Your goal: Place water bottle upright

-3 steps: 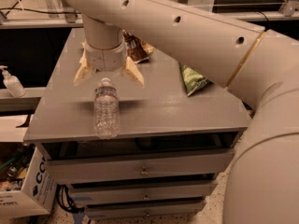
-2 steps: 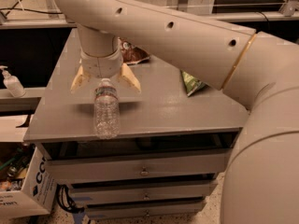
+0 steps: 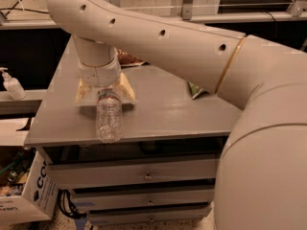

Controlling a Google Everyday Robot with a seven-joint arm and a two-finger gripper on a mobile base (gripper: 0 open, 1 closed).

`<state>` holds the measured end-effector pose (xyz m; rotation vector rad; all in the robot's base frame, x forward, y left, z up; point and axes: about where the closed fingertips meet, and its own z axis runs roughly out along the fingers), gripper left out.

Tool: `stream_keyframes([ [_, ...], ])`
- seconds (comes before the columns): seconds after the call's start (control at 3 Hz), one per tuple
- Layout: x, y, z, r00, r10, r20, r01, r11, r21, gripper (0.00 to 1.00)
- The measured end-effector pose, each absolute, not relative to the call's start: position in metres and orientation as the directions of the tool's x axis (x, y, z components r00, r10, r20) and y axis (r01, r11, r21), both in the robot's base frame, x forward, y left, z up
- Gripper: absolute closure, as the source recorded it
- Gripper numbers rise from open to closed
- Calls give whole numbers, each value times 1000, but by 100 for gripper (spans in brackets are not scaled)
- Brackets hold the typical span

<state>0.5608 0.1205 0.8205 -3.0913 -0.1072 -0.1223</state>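
The water bottle (image 3: pixel 109 118), clear and ribbed, lies on its side near the front left of the grey table (image 3: pixel 168 114), its base toward the front edge. Its cap end is hidden under my gripper. My gripper (image 3: pixel 104 96) hangs straight down from the large cream arm and sits low over the bottle's neck end. Its two tan fingers (image 3: pixel 126 89) are spread, one on each side of the neck, close to the tabletop. The gripper is open and not closed on the bottle.
A green snack bag (image 3: pixel 195 89) lies on the table's right side, partly behind the arm. A brown bag (image 3: pixel 127 57) lies at the back. A white pump dispenser (image 3: pixel 11 84) stands on a ledge to the left. A cardboard box (image 3: pixel 29 195) sits on the floor at lower left.
My gripper has come down from above the bottle to straddle its neck end. The bottle has not moved.
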Motion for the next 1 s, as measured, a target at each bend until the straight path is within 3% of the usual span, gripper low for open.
stream_keyframes([
  [1.0,572,127,832,988,97,122,102,-994,-38,88],
])
